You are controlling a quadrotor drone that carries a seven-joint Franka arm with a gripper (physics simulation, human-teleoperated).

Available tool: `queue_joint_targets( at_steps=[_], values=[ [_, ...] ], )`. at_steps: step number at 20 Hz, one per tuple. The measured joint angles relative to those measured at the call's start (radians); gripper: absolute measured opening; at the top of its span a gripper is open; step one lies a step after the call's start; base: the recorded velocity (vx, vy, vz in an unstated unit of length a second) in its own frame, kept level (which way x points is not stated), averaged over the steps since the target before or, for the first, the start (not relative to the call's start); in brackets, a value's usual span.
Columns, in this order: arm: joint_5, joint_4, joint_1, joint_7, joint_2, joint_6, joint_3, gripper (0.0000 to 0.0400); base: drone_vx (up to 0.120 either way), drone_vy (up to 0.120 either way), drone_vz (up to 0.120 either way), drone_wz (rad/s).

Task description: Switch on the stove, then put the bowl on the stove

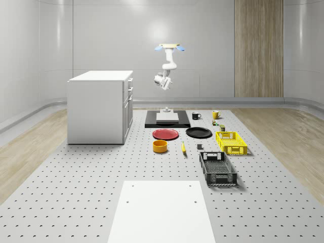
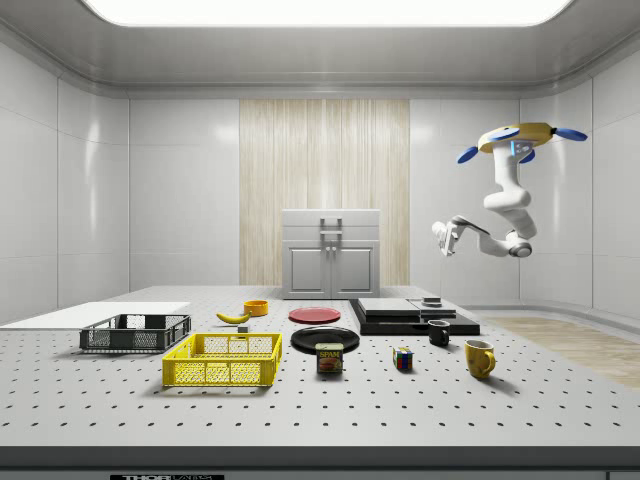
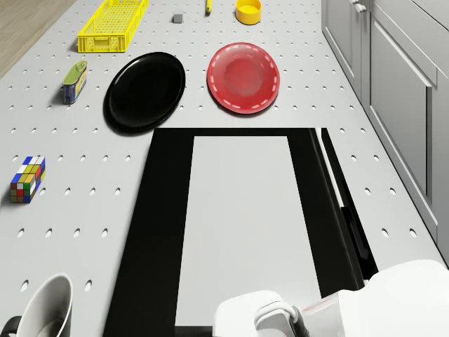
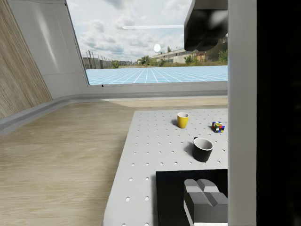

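Note:
The black stove (image 1: pixel 151 121) with a pale grey cooking plate lies at the far end of the perforated table. Its grey switch (image 4: pixel 204 197) sits at the stove's far edge, also seen as a small block (image 2: pixel 432 300) on top. The yellow bowl (image 1: pixel 160 146) stands upright on the table nearer the camera, past the red plate (image 1: pixel 165 134); in the drone view the bowl (image 3: pixel 248 10) lies beyond the stove (image 3: pixel 158 232). My drone (image 1: pixel 169 47) hovers high above the stove's far end. The arm hangs down, with the gripper (image 1: pixel 160 81) well above the stove and holding nothing.
A white cabinet (image 1: pixel 98 106) stands at the whole-scene view's left of the stove. A black plate (image 1: pixel 198 132), banana (image 1: pixel 183 147), yellow basket (image 1: pixel 231 142) and black basket (image 1: pixel 217 168) lie to the right. A black mug (image 4: pixel 202 149), yellow mug (image 4: pixel 182 119) and Rubik's cube (image 4: pixel 217 126) stand near the stove.

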Motion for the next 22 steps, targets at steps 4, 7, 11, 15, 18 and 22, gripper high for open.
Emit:
queue_joint_targets(
  at_steps=[4, 7, 11, 15, 18, 22],
  values=[
    [-0.288, -0.14, -0.215, 0.165, -0.052, -0.092, 0.15, 0.04, 0.0, 0.0, -0.12, 0.0],
    [-0.401, -0.184, -0.346, 0.253, -0.088, -0.154, 0.22, 0.04, 0.0, 0.0, -0.12, 0.0],
    [-0.469, -0.207, -0.46, 0.328, -0.128, -0.202, 0.276, 0.04, 0.0, -0.01, -0.12, 0.0],
    [-0.492, -0.214, -0.525, 0.371, -0.161, -0.22, 0.308, 0.04, 0.07, -0.01, -0.12, 0.0],
    [-0.496, -0.216, -0.554, 0.392, -0.181, -0.221, 0.323, 0.04, 0.12, 0.0, -0.12, 0.0],
    [-0.492, -0.216, -0.578, 0.41, -0.206, -0.213, 0.338, 0.04, 0.12, -0.06, -0.12, 0.0]
  ],
)
